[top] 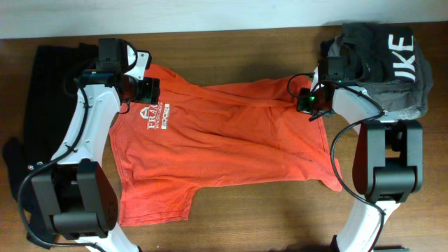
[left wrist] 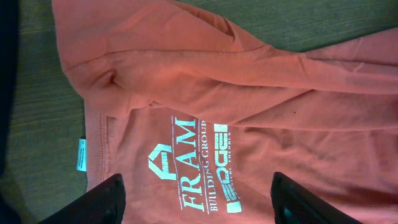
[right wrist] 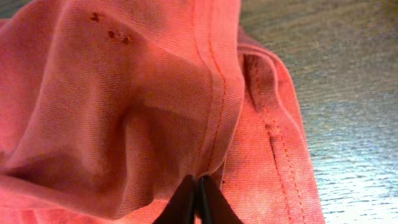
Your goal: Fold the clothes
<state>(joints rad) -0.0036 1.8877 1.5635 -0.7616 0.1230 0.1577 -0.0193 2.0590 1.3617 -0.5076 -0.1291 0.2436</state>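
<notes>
An orange-red T-shirt (top: 224, 140) with white chest lettering (left wrist: 193, 165) lies spread across the wooden table (top: 266, 217). My left gripper (top: 148, 89) hovers over the lettering near the collar, open, with both fingers (left wrist: 99, 202) apart above the cloth and nothing between them. My right gripper (top: 308, 101) is at the shirt's upper right edge, shut on a pinch of its hem fabric (right wrist: 205, 143), which bunches up at the fingertips (right wrist: 186, 199). A dark grey garment (top: 388, 63) with white lettering lies at the back right. A black garment (top: 42, 91) lies at the left.
The bare wooden table shows along the front (top: 280, 224) and beside the shirt's hem in the right wrist view (right wrist: 348, 93). The arm bases stand at front left (top: 70, 203) and front right (top: 388, 168).
</notes>
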